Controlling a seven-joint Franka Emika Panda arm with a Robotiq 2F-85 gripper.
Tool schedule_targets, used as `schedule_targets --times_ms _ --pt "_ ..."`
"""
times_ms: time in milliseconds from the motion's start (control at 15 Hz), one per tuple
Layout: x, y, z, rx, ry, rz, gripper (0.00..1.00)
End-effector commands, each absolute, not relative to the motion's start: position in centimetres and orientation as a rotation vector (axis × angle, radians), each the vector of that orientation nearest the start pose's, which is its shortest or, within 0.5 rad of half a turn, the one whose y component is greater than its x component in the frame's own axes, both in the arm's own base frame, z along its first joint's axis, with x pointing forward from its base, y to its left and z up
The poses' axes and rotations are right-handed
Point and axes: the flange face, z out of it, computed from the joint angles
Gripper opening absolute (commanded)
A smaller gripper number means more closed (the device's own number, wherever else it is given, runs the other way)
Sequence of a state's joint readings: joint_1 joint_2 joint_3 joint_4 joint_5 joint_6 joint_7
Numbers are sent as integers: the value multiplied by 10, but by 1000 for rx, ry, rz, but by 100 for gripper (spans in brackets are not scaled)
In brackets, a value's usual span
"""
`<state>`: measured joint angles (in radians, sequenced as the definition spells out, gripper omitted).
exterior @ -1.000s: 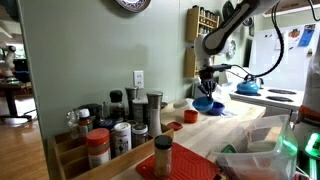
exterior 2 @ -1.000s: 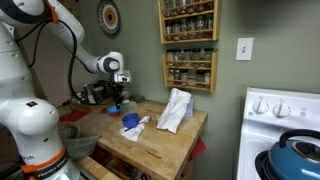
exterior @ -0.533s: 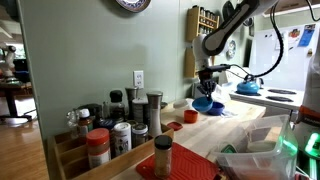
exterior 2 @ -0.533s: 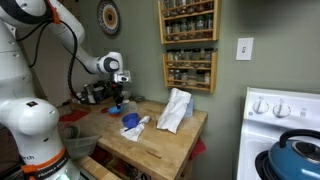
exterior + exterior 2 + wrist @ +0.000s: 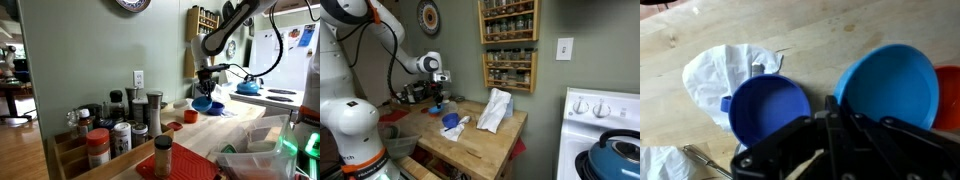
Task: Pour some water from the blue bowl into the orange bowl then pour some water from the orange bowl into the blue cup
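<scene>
- Progress: judged to be at the first pour. No water can be made out in any vessel, so whether anything has been transferred cannot be told. The pour into the blue cup appears to remain.
- Claw: the gripper is clenched, apparently pinching the rim of the blue bowl.
- Position: the blue bowl sits against the fingertips and overlaps the orange bowl; the cup lies on the opposite side.

Glossy, perhaps plastic blue bowl; matt wooden table
</scene>
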<state>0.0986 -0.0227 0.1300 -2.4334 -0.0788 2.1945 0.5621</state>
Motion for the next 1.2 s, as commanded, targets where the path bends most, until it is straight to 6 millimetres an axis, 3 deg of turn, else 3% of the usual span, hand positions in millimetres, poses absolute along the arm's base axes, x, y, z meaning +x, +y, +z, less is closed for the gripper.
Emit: schedule_targets --times_ms 0,1133 --pt "445 109 298 -3275 480 314 1" --pt "445 128 307 -3338 549 315 1"
